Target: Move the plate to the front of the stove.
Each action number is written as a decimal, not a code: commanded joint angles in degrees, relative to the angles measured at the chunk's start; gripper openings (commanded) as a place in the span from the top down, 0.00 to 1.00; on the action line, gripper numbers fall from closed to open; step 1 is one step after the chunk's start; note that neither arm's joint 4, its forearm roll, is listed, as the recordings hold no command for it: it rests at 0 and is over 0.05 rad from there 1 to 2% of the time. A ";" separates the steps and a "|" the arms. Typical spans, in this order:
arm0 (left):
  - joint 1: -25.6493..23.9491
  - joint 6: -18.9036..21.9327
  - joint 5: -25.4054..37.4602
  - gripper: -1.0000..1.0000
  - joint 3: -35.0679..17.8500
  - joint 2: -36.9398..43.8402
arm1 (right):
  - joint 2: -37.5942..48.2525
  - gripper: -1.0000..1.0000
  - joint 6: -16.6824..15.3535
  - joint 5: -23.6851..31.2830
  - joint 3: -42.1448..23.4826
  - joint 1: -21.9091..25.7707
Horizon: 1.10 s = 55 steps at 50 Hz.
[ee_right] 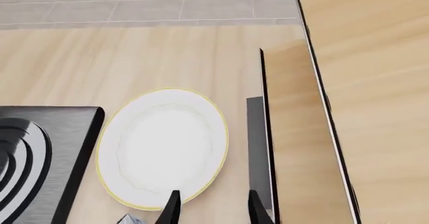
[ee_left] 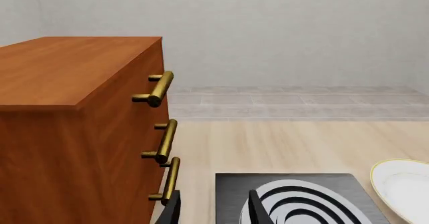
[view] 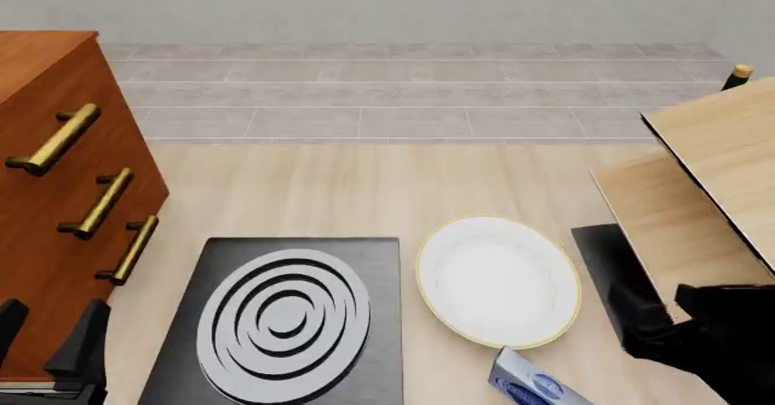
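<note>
- Pale wood tabletop runs back to grey floor tiles and a plain wall.
- Wooden drawer cabinet with brass handles stands just beside the left end effector, whose fingers are parted and hold nothing.
- Stove lies right of that end effector, near it.
- Plate rests flat just beside the stove, ahead and left of the right end effector, whose fingers are spread and empty.
- Light wooden boards lean beyond the right end effector.

No words or numbers can be read; the small blue-and-white packet near the plate is too blurry.
</note>
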 commanded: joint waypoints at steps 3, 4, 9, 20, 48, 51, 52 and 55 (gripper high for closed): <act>0.00 0.00 0.00 0.00 0.00 0.00 | 1.04 0.00 3.01 2.44 0.97 2.49; 0.01 0.01 0.00 0.00 0.00 0.01 | 1.37 0.00 3.47 2.40 1.06 2.76; -0.01 0.00 0.00 0.00 0.00 0.00 | 2.87 0.00 5.58 2.08 1.53 3.98; 0.00 0.00 0.00 0.00 0.00 0.01 | 5.65 0.00 8.10 0.20 1.71 5.02; 0.00 -0.01 0.00 0.00 0.00 0.00 | 24.20 0.00 21.66 -13.16 2.76 7.14; 0.00 0.01 0.00 0.00 0.00 0.00 | 25.44 0.00 22.60 -14.06 2.83 7.49; -0.01 0.00 0.00 0.00 0.00 0.00 | 25.57 0.00 22.61 -14.13 2.81 7.42; 0.00 0.00 0.00 0.00 0.00 0.01 | 25.85 0.00 22.62 -14.48 2.69 7.26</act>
